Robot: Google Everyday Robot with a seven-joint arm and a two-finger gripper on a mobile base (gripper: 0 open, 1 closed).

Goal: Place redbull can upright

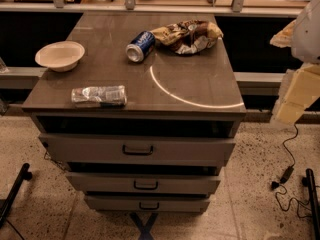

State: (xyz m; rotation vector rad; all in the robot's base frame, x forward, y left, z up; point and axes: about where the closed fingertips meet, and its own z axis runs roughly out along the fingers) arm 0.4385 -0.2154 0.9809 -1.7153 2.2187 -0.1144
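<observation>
The redbull can [99, 96], slim and silver with dark panels, lies on its side near the front left edge of the cabinet top [190, 79]. Its long axis runs left to right. Part of my arm [299, 86], white and cream, shows at the right edge of the view, beside the cabinet and well away from the can. My gripper is in view.
A shorter dark-blue can [140, 46] lies on its side at the back middle. A crumpled chip bag [189, 36] lies right of it. A white bowl [60, 55] stands at the left. Drawers [137, 150] are below. A cable [286, 174] lies on the floor at right.
</observation>
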